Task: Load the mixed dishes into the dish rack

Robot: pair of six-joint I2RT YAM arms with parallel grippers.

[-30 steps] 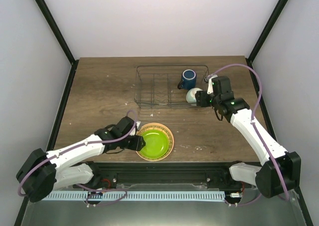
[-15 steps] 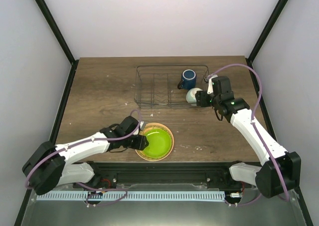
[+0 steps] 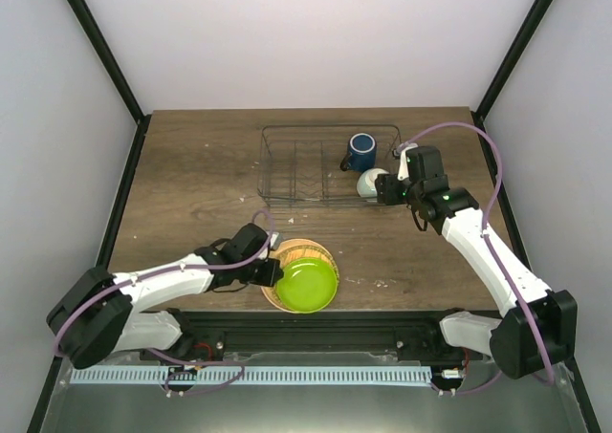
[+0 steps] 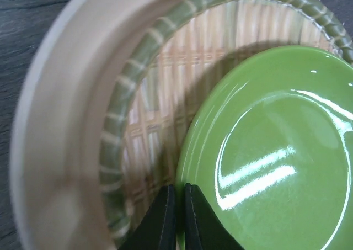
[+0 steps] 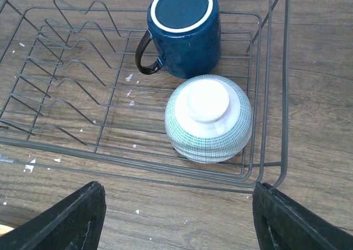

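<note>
My left gripper (image 3: 275, 272) (image 4: 179, 186) is shut on the left rim of the lime-green plate (image 3: 308, 285) (image 4: 276, 145). The plate is tipped up off the orange woven plate (image 3: 292, 249) (image 4: 149, 123) lying under it near the table's front edge. The wire dish rack (image 3: 296, 165) (image 5: 286, 84) stands at the back. In its right end are an upside-down dark blue mug (image 3: 361, 150) (image 5: 185, 32) and an upside-down mint-green bowl (image 3: 371, 182) (image 5: 208, 120). My right gripper (image 3: 387, 189) (image 5: 177, 189) hangs open just outside the rack's near right corner, holding nothing.
The rack's left and middle slots hold nothing. Small white crumbs dot the wooden table (image 3: 191, 184). Dark frame posts rise at the back corners, with pale walls on both sides.
My left gripper has shut on the green plate's rim, and the plate has tipped up and slid toward the near right off the woven plate. The right arm has not moved.
</note>
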